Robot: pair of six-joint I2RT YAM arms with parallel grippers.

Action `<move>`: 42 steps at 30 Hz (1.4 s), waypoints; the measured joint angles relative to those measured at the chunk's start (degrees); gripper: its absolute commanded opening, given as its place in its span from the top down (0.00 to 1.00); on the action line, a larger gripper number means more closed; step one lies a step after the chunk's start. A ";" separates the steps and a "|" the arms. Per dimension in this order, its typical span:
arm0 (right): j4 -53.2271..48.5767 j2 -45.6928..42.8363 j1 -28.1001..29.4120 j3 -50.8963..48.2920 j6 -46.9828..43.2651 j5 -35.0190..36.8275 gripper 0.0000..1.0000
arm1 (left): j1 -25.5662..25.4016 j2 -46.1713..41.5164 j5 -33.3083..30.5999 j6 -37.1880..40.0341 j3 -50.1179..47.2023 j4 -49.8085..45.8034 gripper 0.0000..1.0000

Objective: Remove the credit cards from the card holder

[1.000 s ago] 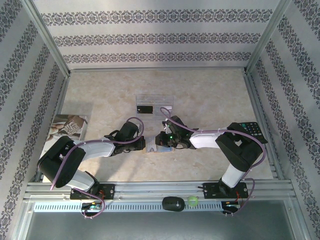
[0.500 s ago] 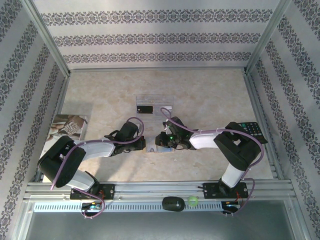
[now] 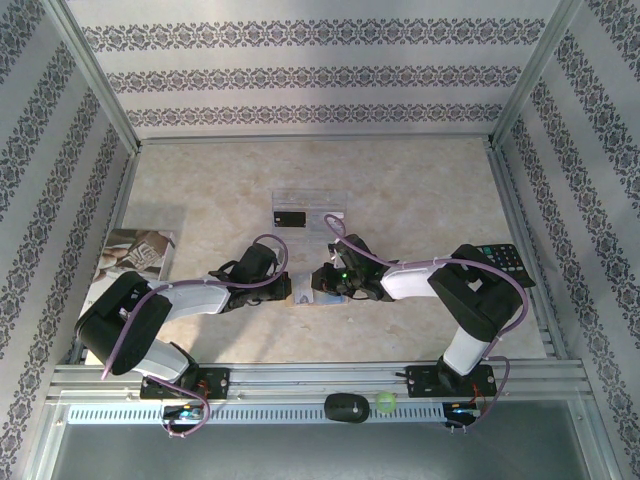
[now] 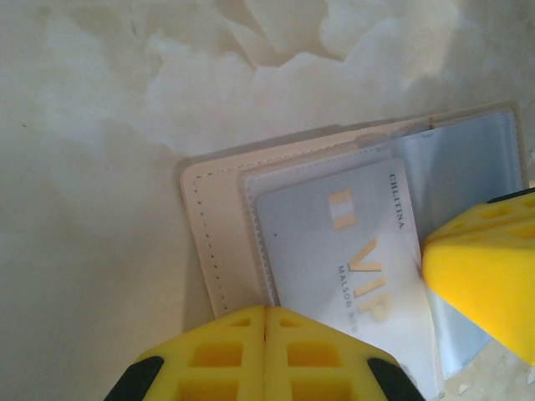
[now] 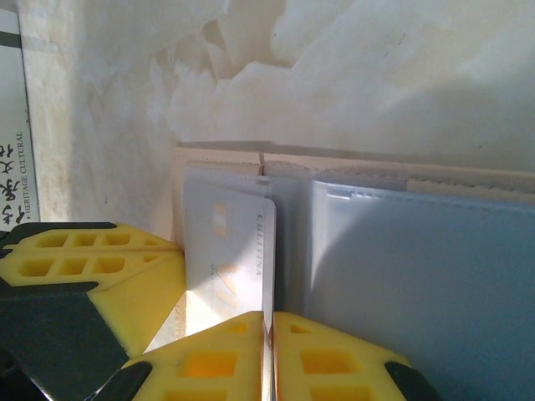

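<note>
The card holder (image 4: pixel 221 225) lies open on the table, tan at its edge and pale blue-grey inside (image 5: pixel 418 276). A pale credit card (image 4: pixel 334 251) with gold VIP lettering sits partly in its left sleeve. My right gripper (image 5: pixel 269 322) is shut on that card's (image 5: pixel 230 251) near edge. My left gripper (image 4: pixel 266 313) is shut, its tips resting on the holder's tan border beside the card. In the top view both grippers, left (image 3: pixel 290 290) and right (image 3: pixel 312 288), meet over the holder (image 3: pixel 305 298). A black credit card (image 3: pixel 289 217) lies in the clear tray.
The clear tray (image 3: pixel 330 200) stands just behind the grippers. A printed booklet (image 3: pixel 133 252) lies at the left and a black keypad device (image 3: pixel 503 262) at the right. Patterned walls close in three sides.
The right gripper has stayed in place over the holder. The left arm has not moved.
</note>
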 measured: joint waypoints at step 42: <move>-5.90 -6.10 0.94 -2.54 -1.75 6.19 1.00 | -0.70 -8.33 0.02 1.29 1.51 -6.78 0.81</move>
